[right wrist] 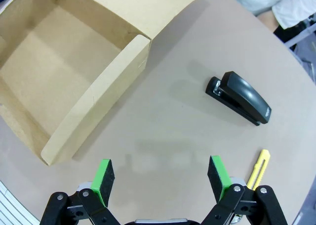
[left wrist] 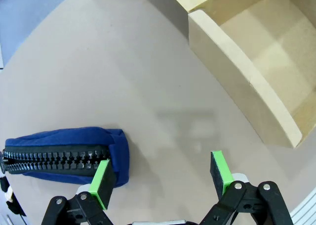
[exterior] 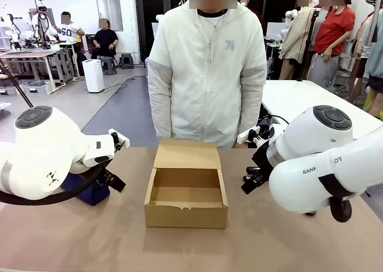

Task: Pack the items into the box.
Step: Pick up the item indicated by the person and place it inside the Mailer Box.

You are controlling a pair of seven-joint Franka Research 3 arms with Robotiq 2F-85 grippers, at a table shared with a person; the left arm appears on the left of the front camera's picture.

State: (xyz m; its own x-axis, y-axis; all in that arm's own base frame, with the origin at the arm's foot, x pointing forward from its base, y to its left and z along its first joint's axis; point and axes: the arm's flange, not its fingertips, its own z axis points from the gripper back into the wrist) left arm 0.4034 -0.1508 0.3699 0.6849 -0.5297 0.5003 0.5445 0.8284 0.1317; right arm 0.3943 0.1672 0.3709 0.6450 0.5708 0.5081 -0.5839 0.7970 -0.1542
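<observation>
Nearest in the front view, left arm (exterior: pixel 42 152) low at picture left and right arm (exterior: pixel 323 164) low at picture right, both above the brown counter (exterior: pixel 251 242). Between them box (exterior: pixel 186 191), open, flap raised toward the person (exterior: pixel 206 69) standing at the far side. Pouch (exterior: pixel 90 191) on the counter left of the box, partly hidden behind the left arm. Left jaws low beside the pouch, right jaws right of the box. Cannot tell their spread from this angle.

Left wrist view: left jaws wide apart, green pads (left wrist: pixel 102 183) holding nothing, above bare counter. Pouch (left wrist: pixel 64 153) lying flat at lower left, zipper facing up, its end right at one pad; touching or not, cannot tell. Box (left wrist: pixel 237 71) at upper right, well apart from the pouch.

Right wrist view: right jaws wide apart too, nothing between the pads (right wrist: pixel 105 180). Box (right wrist: pixel 98 101) at upper left. Stapler (right wrist: pixel 240 104) on the counter at right, apart from the box. Knife (right wrist: pixel 259 168) at lower right, near the stapler but not touching it, just beside one finger.
</observation>
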